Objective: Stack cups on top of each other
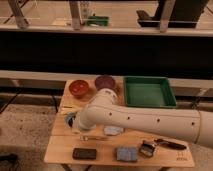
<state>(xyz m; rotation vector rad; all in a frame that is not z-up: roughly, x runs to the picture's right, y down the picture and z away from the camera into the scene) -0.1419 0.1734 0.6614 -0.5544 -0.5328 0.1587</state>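
Note:
My white arm (pixel 135 120) reaches from the right across the wooden table (pixel 62 145). My gripper (pixel 76 123) is at the arm's left end, well above the table's left side and mostly hidden by the arm. A small pale blue cup (pixel 69 119) shows just at the gripper's left, partly covered by it. I cannot tell whether the gripper touches it. The orange-yellow cup is out of view, possibly behind the arm.
A wide red bowl (pixel 79 88) and a wide purple bowl (pixel 105 82) stand at the table's back. A green tray (pixel 148 92) sits at the back right. Along the front lie a black block (pixel 84 153), a blue sponge (pixel 126 153) and a dark-handled tool (pixel 169 144).

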